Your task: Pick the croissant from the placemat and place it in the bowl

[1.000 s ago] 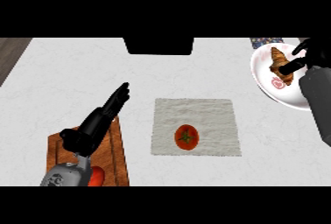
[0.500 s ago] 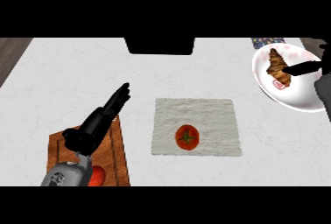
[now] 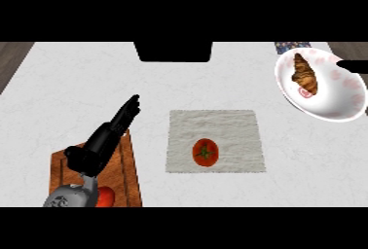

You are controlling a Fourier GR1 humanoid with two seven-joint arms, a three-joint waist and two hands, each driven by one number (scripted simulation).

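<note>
While empty, left hand [image 3: 97,148] fingers [image 3: 128,111] straight.

I log the croissant [image 3: 304,74] lying in the bowl [image 3: 338,104], far right on the desk [image 3: 86,78]. Placemat [image 3: 215,127] sits centre; cutting board [image 3: 129,166] near-left of it.

No text, number or brand can be read anywhere (the red mark [image 3: 304,94] inside the bowl [image 3: 335,98] is illegible).
</note>
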